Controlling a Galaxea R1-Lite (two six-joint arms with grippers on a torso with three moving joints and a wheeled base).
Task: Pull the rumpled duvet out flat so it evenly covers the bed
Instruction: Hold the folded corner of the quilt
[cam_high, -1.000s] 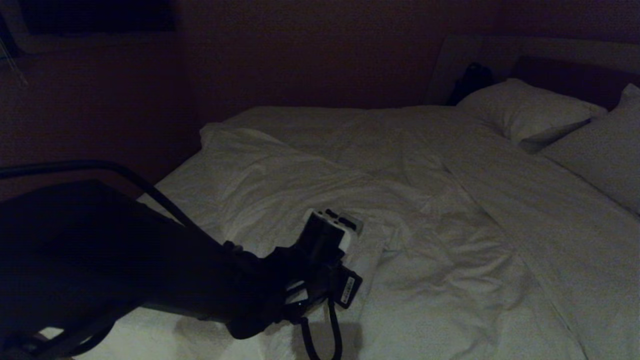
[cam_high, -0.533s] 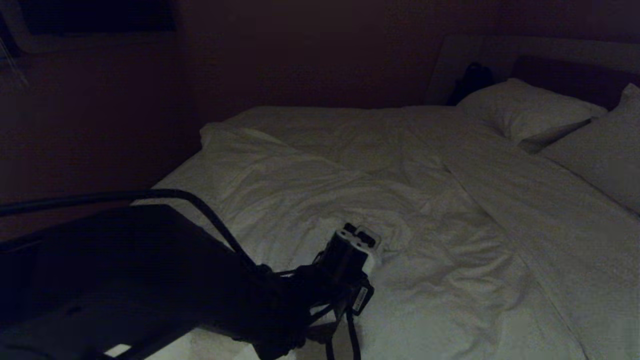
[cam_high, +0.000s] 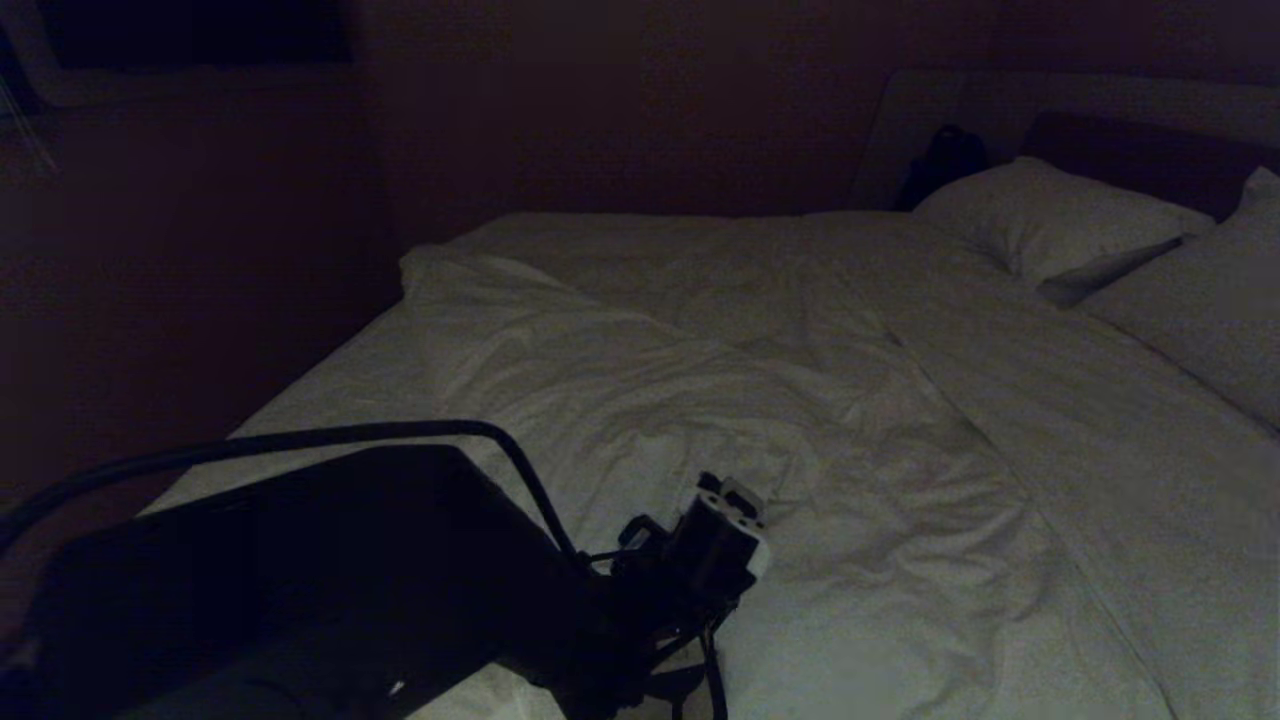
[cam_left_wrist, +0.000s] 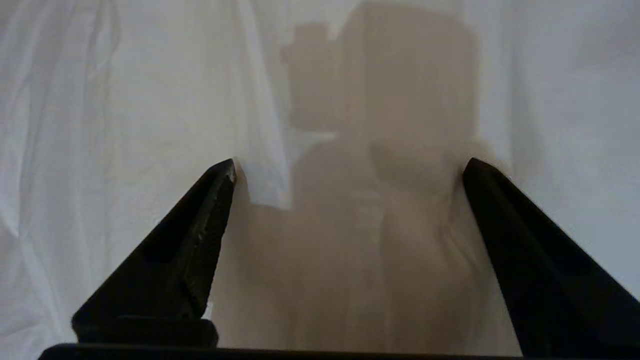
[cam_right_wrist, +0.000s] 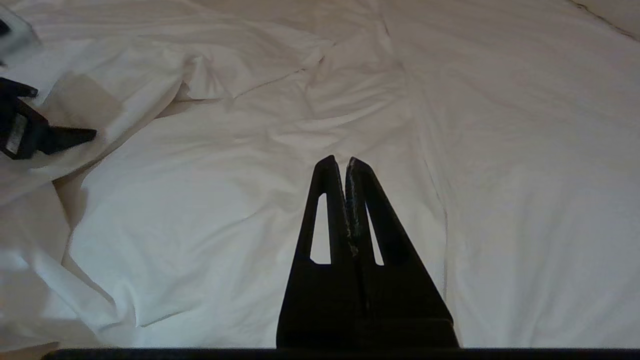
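- Nearest: left claw (cam_left_wrist: 350, 167) low over the near-left part of the bed, fingers (cam_left_wrist: 200, 235) spread wide, nothing between them. Cloth lies just past the tips, in the claw's own shadow; contact cannot be told.
- From the head view the left claw (cam_high: 690, 640) is mostly hidden under its own dark arm, at the near edge of the bed.
- Right claw (cam_right_wrist: 345, 162) hangs over the near-right stretch, fingers pressed together, holding nothing. Looks parked.
- Duvet (cam_high: 800, 420) lies across the bed (cam_high: 330, 370). Near-left part is the roughest: creases fan out around the left claw, and a folded flap shows just beside it.
- Middle ground: a long ridge runs diagonally from mid-bed toward the near-right. Right of it the cloth is fairly smooth.
- Left side, further back: the duvet edge sits inboard, with a turned-over corner (cam_high: 430, 265) bunched up. A strip of the bed's surface shows bare along that flank.
- Far end: two pillows (cam_high: 1050, 215) against the headboard (cam_high: 1150, 150), a dark object (cam_high: 945, 160) beside them that I cannot identify.
- Judgement: partly done. Right half is near flat; left half needs drawing outward, the far-left corner unfolded, near creases pulled out.
- Next move likely calls for a fresh pinch on the near-left edge.
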